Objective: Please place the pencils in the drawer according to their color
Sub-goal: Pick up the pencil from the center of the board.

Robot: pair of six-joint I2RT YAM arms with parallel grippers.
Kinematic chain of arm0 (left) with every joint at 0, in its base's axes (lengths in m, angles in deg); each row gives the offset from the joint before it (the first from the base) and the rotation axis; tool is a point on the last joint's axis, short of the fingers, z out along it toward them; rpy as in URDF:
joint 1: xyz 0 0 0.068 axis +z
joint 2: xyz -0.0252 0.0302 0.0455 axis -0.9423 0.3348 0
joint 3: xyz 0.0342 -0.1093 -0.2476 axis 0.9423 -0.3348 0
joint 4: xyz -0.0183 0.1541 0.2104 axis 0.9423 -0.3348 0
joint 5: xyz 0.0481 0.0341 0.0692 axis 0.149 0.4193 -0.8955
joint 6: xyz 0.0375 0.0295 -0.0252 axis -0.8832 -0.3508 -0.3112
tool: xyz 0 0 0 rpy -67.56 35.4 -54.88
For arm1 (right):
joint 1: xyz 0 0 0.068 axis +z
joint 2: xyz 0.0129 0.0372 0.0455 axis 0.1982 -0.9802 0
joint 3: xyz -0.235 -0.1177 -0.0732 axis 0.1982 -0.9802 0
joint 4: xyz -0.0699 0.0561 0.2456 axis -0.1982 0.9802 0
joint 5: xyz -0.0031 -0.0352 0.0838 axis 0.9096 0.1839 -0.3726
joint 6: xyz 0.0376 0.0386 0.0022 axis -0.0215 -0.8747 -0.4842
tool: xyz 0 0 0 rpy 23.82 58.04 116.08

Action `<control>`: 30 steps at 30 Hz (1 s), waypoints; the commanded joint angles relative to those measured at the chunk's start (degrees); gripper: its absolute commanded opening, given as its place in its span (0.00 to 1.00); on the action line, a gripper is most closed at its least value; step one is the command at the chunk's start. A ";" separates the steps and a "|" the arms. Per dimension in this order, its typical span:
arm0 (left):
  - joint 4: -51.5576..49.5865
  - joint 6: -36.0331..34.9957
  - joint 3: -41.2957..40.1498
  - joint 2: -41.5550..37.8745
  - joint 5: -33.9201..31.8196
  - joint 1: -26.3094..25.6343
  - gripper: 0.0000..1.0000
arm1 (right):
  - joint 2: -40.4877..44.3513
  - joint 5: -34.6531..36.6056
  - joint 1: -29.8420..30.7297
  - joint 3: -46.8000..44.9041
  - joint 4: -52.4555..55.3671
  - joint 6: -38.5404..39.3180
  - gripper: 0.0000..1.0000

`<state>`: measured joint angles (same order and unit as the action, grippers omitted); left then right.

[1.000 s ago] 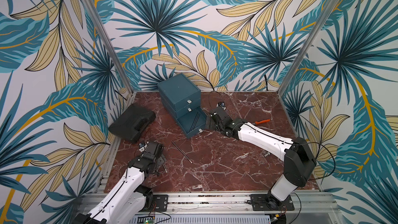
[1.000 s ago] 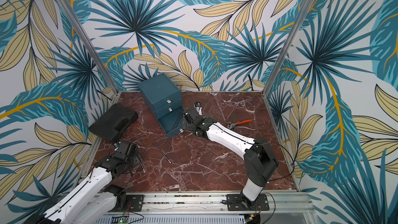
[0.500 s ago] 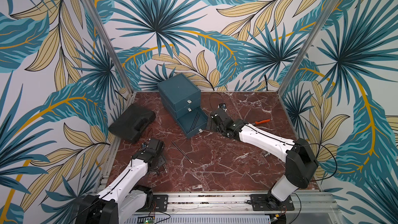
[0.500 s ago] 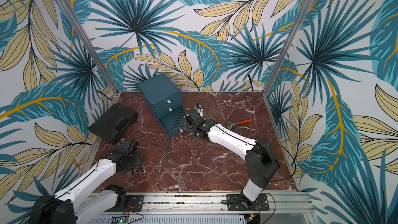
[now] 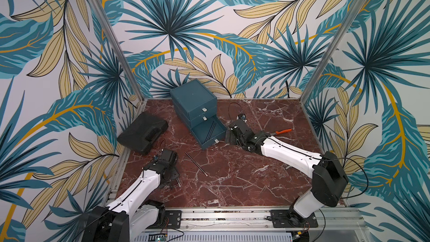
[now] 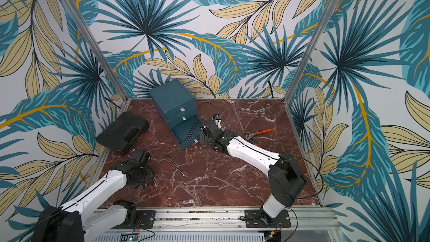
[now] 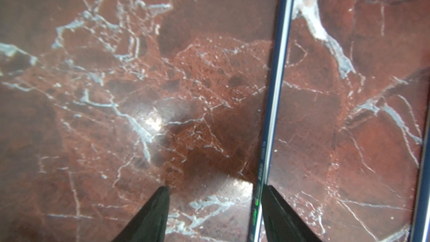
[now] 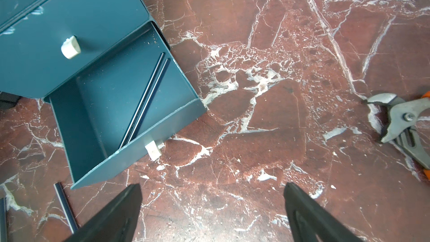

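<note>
Right wrist: two pencils (image 8: 142, 98) in drawer (image 8: 93, 117) (bottom, open).

We see the chest (image 5: 193, 98) at the back of the surface (image 5: 232, 182), two pencils (image 5: 211, 130) in its open bottom drawer (image 5: 204, 136), case (image 5: 142, 133) left, pliers (image 5: 282, 131) right, one pencil (image 5: 196, 167) in front.

Your left gripper (image 7: 215, 189) hides under its wrist in both top views. The left wrist view shows the pencil (image 7: 275, 94) between its fingers; the right wrist view crops the pliers (image 8: 395, 117).
</note>
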<state>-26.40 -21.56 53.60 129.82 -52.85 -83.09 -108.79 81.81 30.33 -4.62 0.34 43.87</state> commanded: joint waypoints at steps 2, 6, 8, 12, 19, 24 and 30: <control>2.27 -0.40 1.32 2.50 1.55 0.44 0.62 | 1.84 -0.71 -0.08 -1.99 -1.64 0.06 0.99; 2.92 -1.78 3.80 7.03 2.01 0.43 0.61 | 2.46 -1.34 -0.04 -2.66 -2.77 -0.10 1.00; 2.70 -2.56 5.36 9.93 2.16 0.54 0.58 | 2.59 -0.97 -0.04 -2.67 -2.79 -0.11 1.00; 3.70 -3.13 6.72 14.70 3.27 0.56 0.49 | 2.88 -0.34 -0.08 -2.65 -2.66 -0.15 1.00; 3.71 -3.49 7.90 17.99 2.97 0.74 0.14 | 3.13 1.16 -0.06 -2.66 -1.92 -0.39 1.00; 3.40 -3.76 8.52 18.90 2.74 0.77 0.00 | 3.42 1.77 -0.05 -2.67 -1.96 -0.79 1.00; 3.71 -4.97 8.50 17.71 2.70 0.75 0.00 | 3.65 1.99 -0.08 -2.90 -1.78 -1.03 0.99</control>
<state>-26.18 -25.37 63.43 146.41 -51.41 -82.71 -106.65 82.51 30.33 -6.18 -1.72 43.59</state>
